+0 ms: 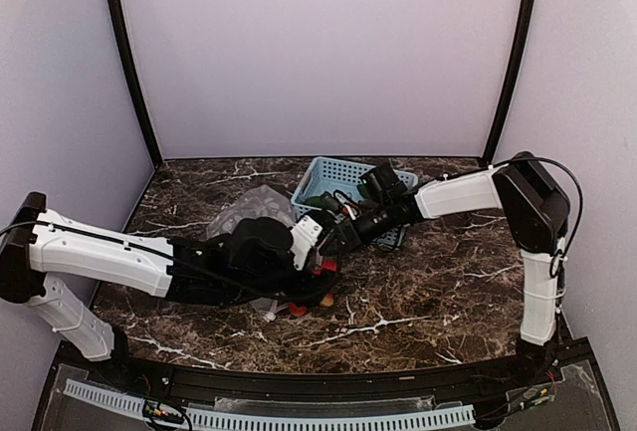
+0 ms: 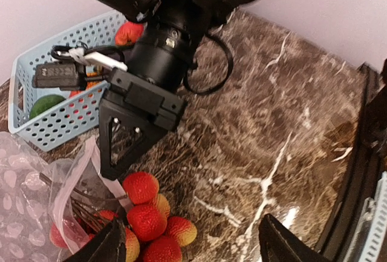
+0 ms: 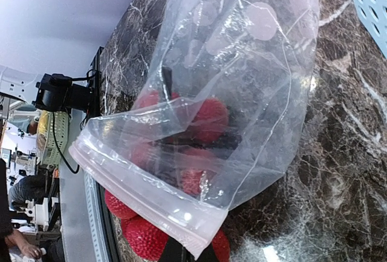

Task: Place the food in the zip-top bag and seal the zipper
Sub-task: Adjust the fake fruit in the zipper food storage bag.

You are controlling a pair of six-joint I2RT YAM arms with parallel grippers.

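Note:
The clear dotted zip-top bag [image 3: 254, 80] lies on the marble table, left of the basket in the top view [image 1: 244, 210]. Its pale zipper [image 3: 145, 198] runs along the mouth. My right gripper [image 2: 112, 174] is shut on the mouth edge and lifts it; in its own view the fingers [image 3: 178, 255] are mostly hidden by plastic. The cluster of red-yellow balls [image 2: 148, 219] lies at the mouth, partly under the plastic [image 3: 205, 120]. My left gripper [image 2: 190, 238] is open wide, its left finger [image 2: 106, 247] beside the cluster.
The light blue lattice basket [image 2: 60, 123] stands behind the bag, at the back centre in the top view [image 1: 338, 174]. It holds a green pepper [image 2: 45, 104], a red-orange fruit [image 2: 128, 32] and more toys. The table's black front rail [image 2: 363, 171] is at the bottom of the top view.

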